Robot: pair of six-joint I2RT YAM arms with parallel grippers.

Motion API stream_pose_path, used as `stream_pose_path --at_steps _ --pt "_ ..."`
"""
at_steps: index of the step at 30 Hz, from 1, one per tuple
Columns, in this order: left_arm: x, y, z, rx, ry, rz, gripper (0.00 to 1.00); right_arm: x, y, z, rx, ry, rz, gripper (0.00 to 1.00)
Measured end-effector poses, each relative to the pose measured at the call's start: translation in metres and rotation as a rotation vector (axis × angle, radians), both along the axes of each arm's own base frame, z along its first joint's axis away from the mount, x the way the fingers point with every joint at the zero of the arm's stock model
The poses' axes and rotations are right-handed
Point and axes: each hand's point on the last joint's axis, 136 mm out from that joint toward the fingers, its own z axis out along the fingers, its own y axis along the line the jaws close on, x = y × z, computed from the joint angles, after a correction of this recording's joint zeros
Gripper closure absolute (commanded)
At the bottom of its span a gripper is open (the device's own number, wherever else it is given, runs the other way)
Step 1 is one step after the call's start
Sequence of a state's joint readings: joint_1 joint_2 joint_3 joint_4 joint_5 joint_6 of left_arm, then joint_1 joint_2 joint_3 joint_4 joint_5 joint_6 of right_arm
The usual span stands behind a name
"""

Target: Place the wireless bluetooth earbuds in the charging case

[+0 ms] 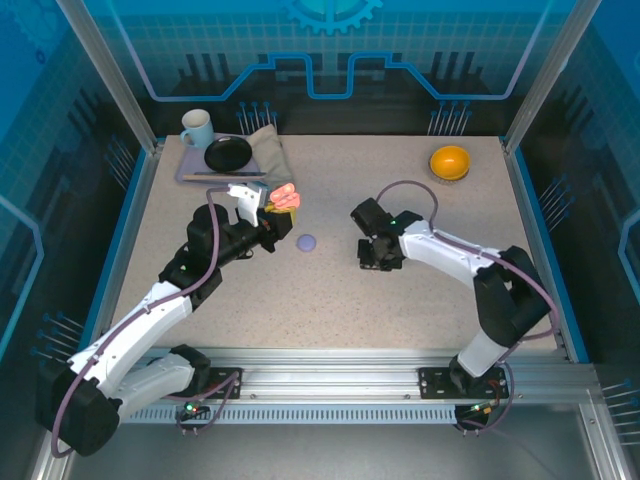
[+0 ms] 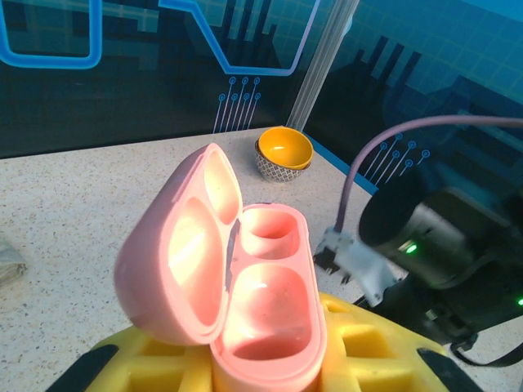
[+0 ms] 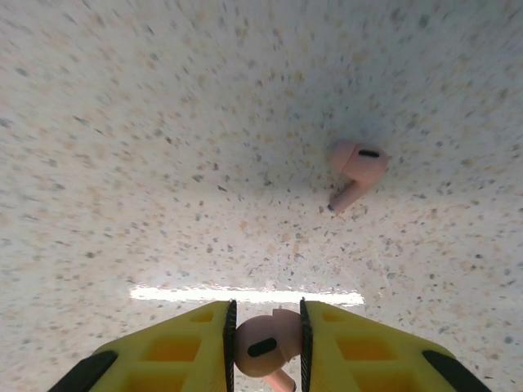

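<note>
Left tool (image 2: 265, 369) clamped on open salmon-pink plastic charging case (image 2: 261, 286); right tool (image 3: 263, 343) clamped on salmon-pink earbud (image 3: 257, 349); second earbud (image 3: 357, 167) lies on speckled worktop (image 3: 163, 163)

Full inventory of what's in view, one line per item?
pink charging case: one, salmon pink, lid open, both wells empty, clamped in the left gripper
held earbud: one, pink, between the right gripper's fingers
loose earbud: one, pink, lying on the table
purple case: one, pale purple, shut, mid-table between the arms
orange bowl: one, orange, back right
mug: one, pale blue, back left
black dish: one, black, beside the mug
grey cloth: one, grey, right of the dish
table: one, speckled beige
left gripper: yellow fingers, shut on the case
right gripper: yellow fingers, shut on the earbud
</note>
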State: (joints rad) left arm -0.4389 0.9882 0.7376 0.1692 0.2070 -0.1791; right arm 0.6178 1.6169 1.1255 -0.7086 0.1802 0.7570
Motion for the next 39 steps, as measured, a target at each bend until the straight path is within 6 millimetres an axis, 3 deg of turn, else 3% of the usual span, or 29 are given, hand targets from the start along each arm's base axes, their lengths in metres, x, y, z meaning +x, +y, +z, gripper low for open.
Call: stream_pose_path --at_steps 6,14,20,32,39 --pt "-0.003 0.000 0.004 -0.001 -0.028 -0.010 1.00 0.011 0.001 0.062 0.100 -0.159 0.000 0.72" --pt "-0.007 -0.003 0.016 0.007 -0.098 -0.040 1.00 0.032 0.014 0.191 0.296 -0.470 0.017 0.70" --pt "-0.009 -0.010 0.020 0.031 -0.154 -0.068 1.00 0.042 0.024 0.261 0.424 -0.633 0.026 0.70" --pt "0.002 -0.042 0.018 0.145 -0.276 -0.085 1.00 0.046 0.050 0.320 0.671 -0.781 0.014 0.69" --pt "0.024 -0.053 0.019 0.196 -0.328 -0.033 1.00 0.036 0.071 0.318 0.783 -0.818 0.017 0.69"
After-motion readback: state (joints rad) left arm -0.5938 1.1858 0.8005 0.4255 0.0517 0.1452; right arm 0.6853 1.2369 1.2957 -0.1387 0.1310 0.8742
